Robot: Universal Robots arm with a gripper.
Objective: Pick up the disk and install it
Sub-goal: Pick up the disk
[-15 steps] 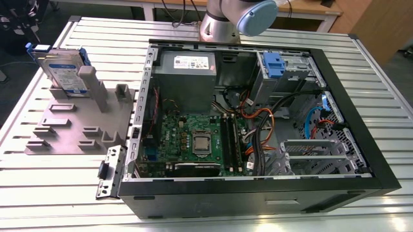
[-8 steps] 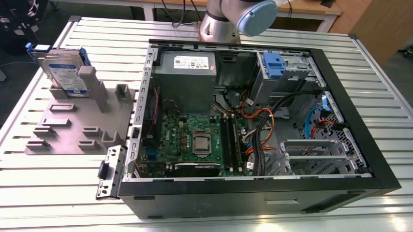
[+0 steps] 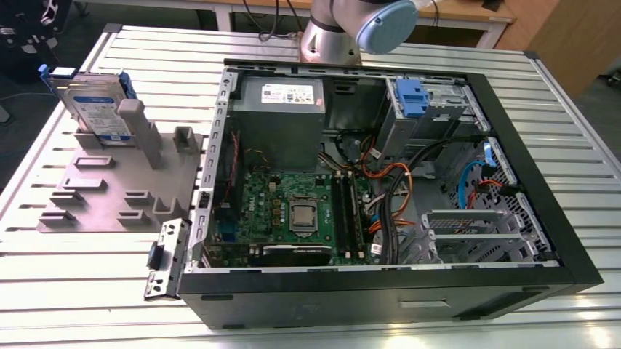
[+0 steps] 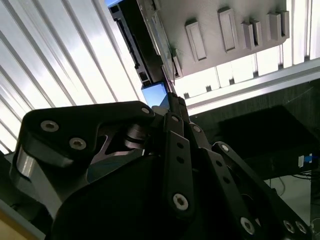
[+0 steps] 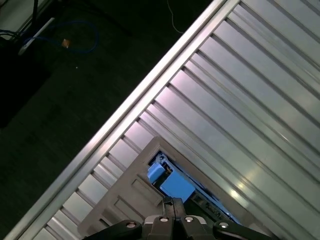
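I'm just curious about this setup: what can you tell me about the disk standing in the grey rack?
The disk is a flat silver-metal drive with a white-and-blue label and blue plastic frame pieces at its edges. It stands upright on edge in the grey rack, at the exterior view's left of the open computer case.

First wrist view: gripper [image 5: 172, 201] cut off at the picture edge, just tips and linkage in. Straight out past the jaws, disk [image 5: 169, 183]: much of its blue-framed top edge shows, rest hidden behind the gripper and down in the grey holder [image 5: 125, 195], itself cropped at the edge. Second wrist view: small blue patch beyond the jaws, can't tell which part of the disk. Exterior view: arm [image 3: 361, 25] cropped at the edge, disk's lower right partly hidden by one of the grey holder's posts.
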